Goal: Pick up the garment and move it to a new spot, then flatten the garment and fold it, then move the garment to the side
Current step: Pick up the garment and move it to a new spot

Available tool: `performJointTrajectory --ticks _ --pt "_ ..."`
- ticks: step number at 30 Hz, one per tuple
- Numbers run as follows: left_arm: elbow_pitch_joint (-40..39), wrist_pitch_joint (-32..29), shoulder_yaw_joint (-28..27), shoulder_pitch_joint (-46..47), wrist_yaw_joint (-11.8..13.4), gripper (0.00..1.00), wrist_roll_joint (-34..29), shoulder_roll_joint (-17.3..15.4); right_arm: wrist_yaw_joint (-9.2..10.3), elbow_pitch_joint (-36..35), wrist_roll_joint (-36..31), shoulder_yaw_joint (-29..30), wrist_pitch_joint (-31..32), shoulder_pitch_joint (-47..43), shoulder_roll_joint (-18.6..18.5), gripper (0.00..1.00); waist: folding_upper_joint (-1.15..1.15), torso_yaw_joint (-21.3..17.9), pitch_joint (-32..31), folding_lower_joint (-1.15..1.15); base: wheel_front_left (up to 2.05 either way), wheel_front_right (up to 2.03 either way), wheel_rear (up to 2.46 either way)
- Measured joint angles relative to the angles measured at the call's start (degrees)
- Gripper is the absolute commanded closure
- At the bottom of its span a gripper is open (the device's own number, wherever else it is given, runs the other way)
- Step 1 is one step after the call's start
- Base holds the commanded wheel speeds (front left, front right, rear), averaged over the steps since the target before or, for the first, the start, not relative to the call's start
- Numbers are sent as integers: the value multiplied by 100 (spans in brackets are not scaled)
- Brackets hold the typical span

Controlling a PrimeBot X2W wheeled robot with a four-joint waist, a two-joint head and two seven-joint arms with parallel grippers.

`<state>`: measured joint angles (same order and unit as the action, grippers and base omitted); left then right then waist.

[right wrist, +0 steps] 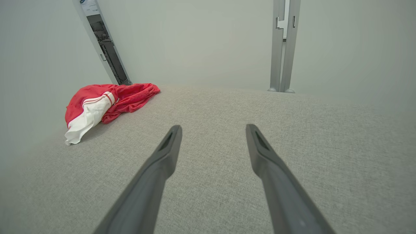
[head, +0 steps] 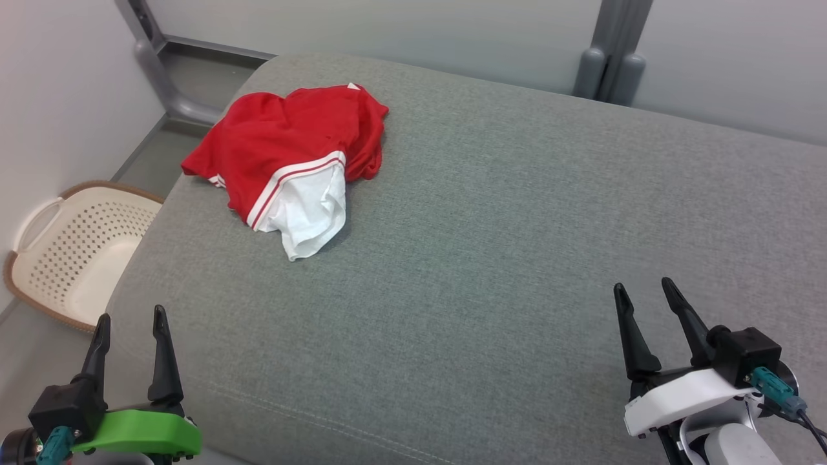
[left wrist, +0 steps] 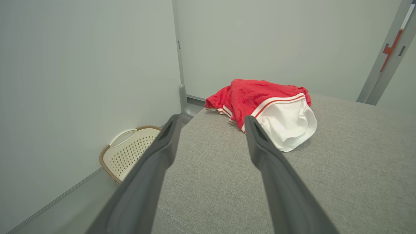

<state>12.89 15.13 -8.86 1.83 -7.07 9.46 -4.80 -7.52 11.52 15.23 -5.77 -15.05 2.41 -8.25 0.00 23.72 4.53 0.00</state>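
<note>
Grey cushion (head: 517,226), crumpled red-and-white garment (head: 291,148), left gripper (head: 131,313) and right gripper (head: 642,283) spread apart

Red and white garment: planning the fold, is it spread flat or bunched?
Bunched: the red and white fabric garment lies crumpled in a heap, layers overlapping.

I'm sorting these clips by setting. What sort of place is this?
Likely a staged laundry-folding booth: a crumpled red-and-white garment lies on a wide grey fabric-covered surface, a cream perforated plastic basket stands on the floor beside it, and plain pale panels on grey posts close it in.
</note>
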Motion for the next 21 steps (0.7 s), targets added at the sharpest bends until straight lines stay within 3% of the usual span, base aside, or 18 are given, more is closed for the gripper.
performJointTrajectory --ticks 10,21 --pt "-33 0 -49 -63 0 0 0 32 0 62 -24 -66 0 37 -22 0 0 388 37 0 0 0 0" --pt "-27 0 -87 155 -1 0 7 20 0 27 -55 -18 26 149 -149 0 0 140 112 0 0 0 0"
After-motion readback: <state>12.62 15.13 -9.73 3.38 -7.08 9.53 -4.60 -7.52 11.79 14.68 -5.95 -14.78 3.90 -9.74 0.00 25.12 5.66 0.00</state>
